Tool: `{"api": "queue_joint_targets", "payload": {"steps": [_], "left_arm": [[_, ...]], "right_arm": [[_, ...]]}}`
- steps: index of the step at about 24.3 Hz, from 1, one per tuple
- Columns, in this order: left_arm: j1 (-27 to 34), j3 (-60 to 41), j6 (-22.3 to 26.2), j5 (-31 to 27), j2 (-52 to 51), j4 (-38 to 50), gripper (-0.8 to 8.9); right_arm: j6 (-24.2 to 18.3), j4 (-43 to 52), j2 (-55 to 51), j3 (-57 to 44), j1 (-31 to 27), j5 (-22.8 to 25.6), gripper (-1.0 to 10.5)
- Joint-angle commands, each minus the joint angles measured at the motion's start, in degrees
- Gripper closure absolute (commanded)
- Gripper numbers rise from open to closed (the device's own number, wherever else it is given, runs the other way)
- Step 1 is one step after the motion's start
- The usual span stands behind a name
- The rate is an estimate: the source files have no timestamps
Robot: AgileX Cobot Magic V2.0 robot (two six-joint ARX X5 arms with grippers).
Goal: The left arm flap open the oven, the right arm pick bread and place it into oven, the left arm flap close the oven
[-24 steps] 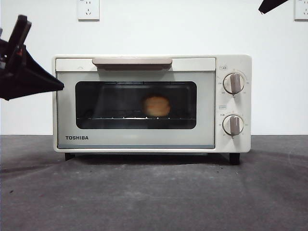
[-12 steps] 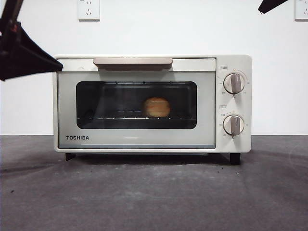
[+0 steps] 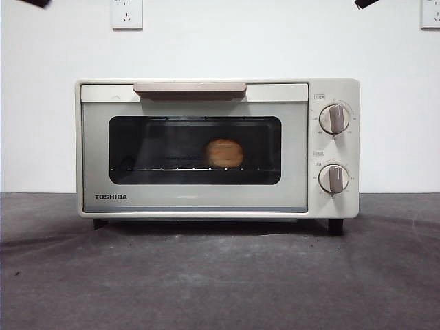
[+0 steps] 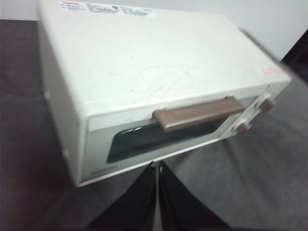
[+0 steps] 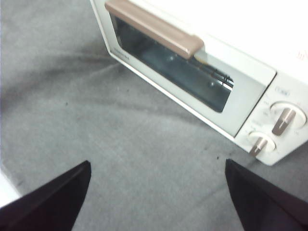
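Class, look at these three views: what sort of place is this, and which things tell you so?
Probably a robot test bench, not a home kitchen: one oven with bread inside stands alone on a dark grey table, before a bare white wall with sockets.

Oven sitting mid-tabletop, door shut, blocking way to bread on rack inside. Open tabletop lying in front and at both sides. Both grippers staying high, clear of oven.
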Motion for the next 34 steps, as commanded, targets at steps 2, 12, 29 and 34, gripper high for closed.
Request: {"api": "queue_joint_targets", "payload": {"steps": [2, 12, 29, 34], "left_arm": [[-0.8, 3.1, 3.8, -1.1, -0.4, -6.0, 7.96], [-0.8, 3.1, 3.8, -1.1, -1.2, -6.9, 7.94], [-0.8, 3.1, 3.8, -1.1, -1.2, -6.9, 7.94], [-0.8, 3.1, 3.8, -1.1, -1.2, -6.9, 7.94]], "right_arm": [[1.0, 1.6, 0.4, 0.3, 0.5, 0.3, 5.0], [0.9, 1.6, 0.4, 0.3, 0.5, 0.2, 9.4], [0.9, 1.6, 0.4, 0.3, 0.5, 0.2, 9.4], [0.9, 1.6, 0.4, 0.3, 0.5, 0.2, 9.4]]}}
